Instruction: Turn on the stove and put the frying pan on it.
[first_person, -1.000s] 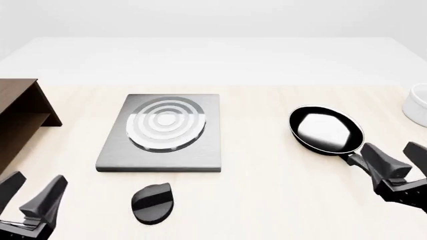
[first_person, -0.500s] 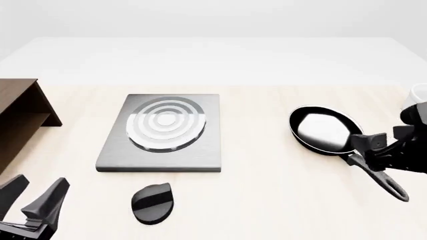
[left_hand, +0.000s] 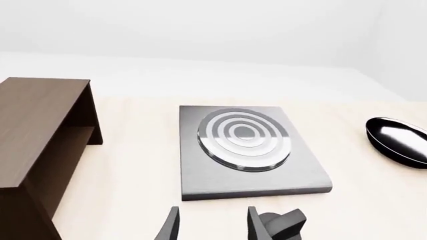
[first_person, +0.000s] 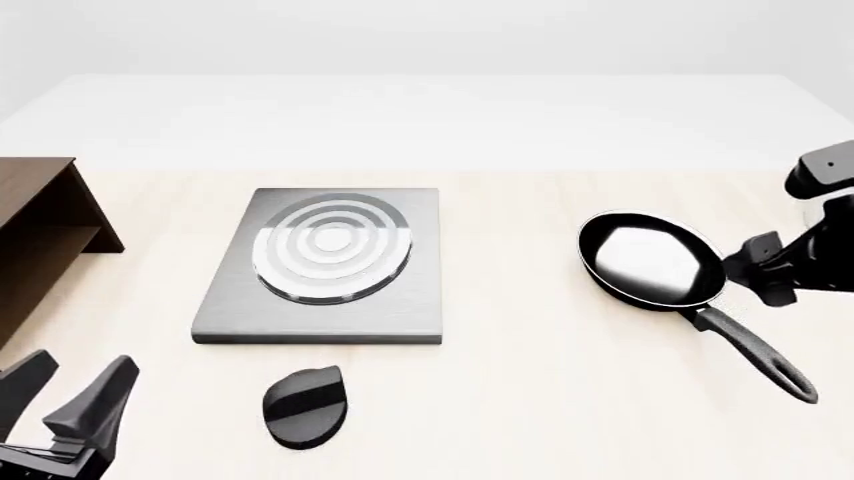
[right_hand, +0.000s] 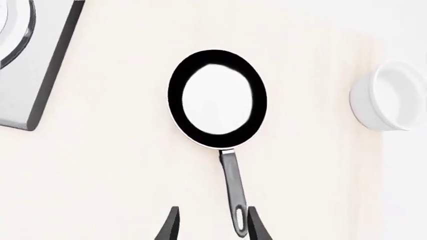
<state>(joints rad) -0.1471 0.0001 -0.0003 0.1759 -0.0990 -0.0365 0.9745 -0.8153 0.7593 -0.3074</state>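
Here, glossy round frying pan (first_person: 653, 262) lies flat; left gripper (first_person: 60, 400) wide, right gripper (right_hand: 208, 225) parted

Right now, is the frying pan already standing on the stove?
No, in the front view the frying pan lies on the table to the right of the stove, apart from it.

— What sort of place is this?

— A mock kitchen, rendered rather than real. A pale wooden table (first_person: 534, 400) carries a grey stove (first_person: 327, 270) with ring burner, its black knob (first_person: 304, 405) lying apart, 1 frying pan (first_person: 654, 265), a white bowl (right_hand: 387, 95) and a brown shelf (left_hand: 40, 135).

— Why mock?

— Blank white walls, flat clean surfaces, 2 robot arms (first_person: 801, 250) at the table.
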